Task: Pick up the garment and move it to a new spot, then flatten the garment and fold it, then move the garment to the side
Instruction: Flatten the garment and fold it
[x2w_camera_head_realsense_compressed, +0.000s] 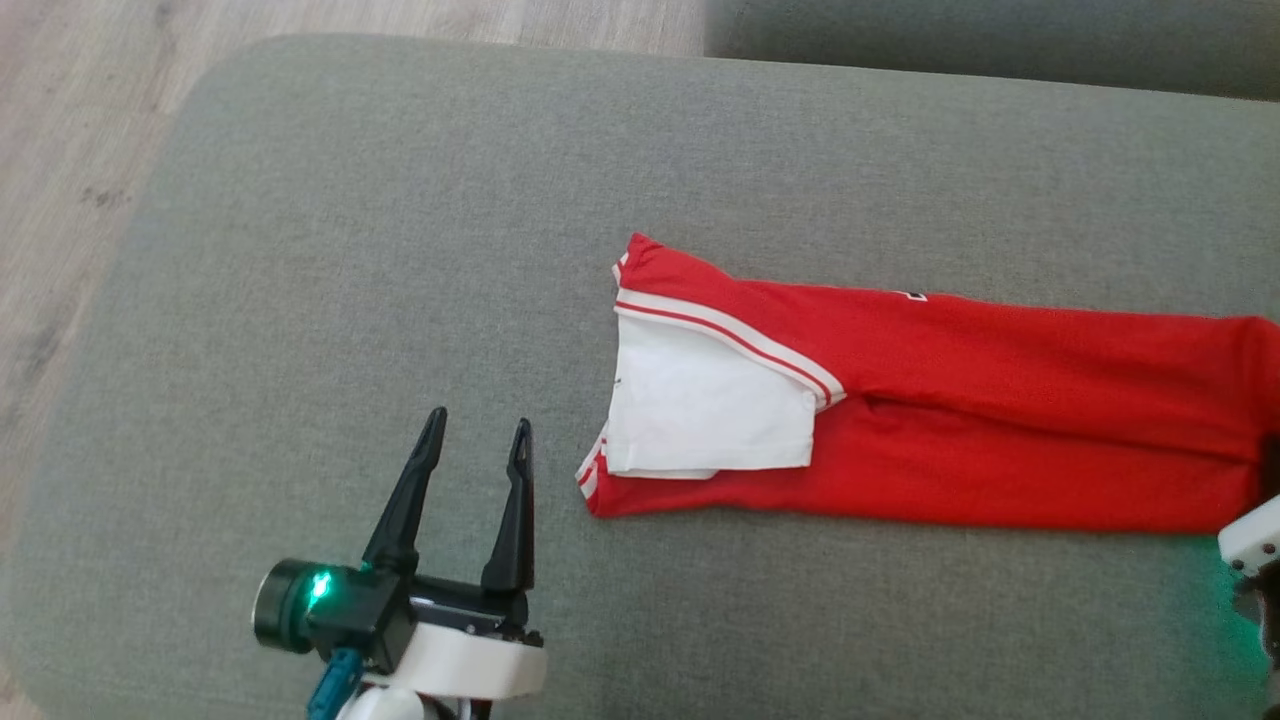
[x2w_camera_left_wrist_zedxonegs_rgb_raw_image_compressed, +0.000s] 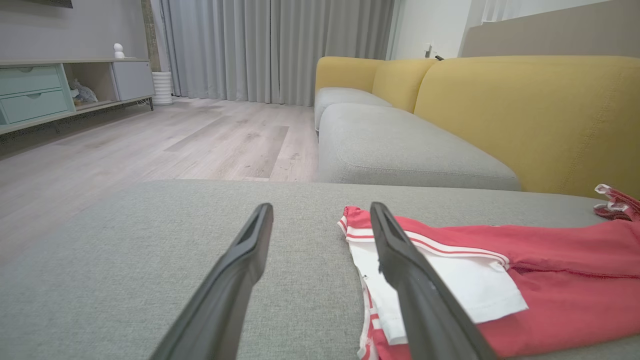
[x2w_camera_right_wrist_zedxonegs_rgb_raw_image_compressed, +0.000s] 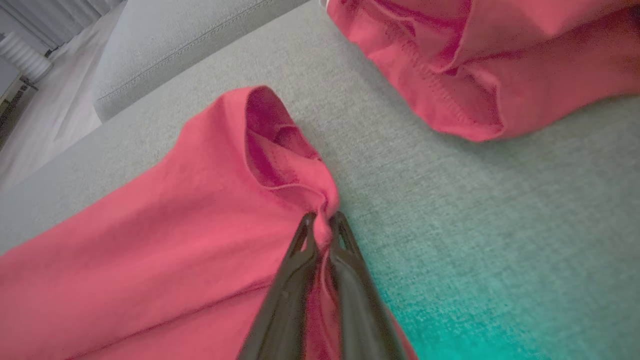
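Observation:
The garment (x2w_camera_head_realsense_compressed: 950, 400) is red with white trim and a white panel, lying as a long strip across the grey cushion (x2w_camera_head_realsense_compressed: 350, 250) toward the right edge. My left gripper (x2w_camera_head_realsense_compressed: 478, 440) is open just left of the garment's near end, touching nothing; in the left wrist view its right finger lies over the white panel of the garment (x2w_camera_left_wrist_zedxonegs_rgb_raw_image_compressed: 550, 260). My right gripper (x2w_camera_right_wrist_zedxonegs_rgb_raw_image_compressed: 322, 220) is shut on a pinch of the garment's (x2w_camera_right_wrist_zedxonegs_rgb_raw_image_compressed: 175, 225) red fabric at a corner. In the head view, part of the right wrist (x2w_camera_head_realsense_compressed: 1250, 545) sits at the far right edge.
The grey cushion has a rounded edge on the left, with wooden floor (x2w_camera_head_realsense_compressed: 60, 200) beyond it. A yellow-backed sofa (x2w_camera_left_wrist_zedxonegs_rgb_raw_image_compressed: 525, 115) with a grey seat stands behind, and a low cabinet (x2w_camera_left_wrist_zedxonegs_rgb_raw_image_compressed: 55, 85) and curtains farther off. More red fabric (x2w_camera_right_wrist_zedxonegs_rgb_raw_image_compressed: 475, 65) lies ahead of the right gripper.

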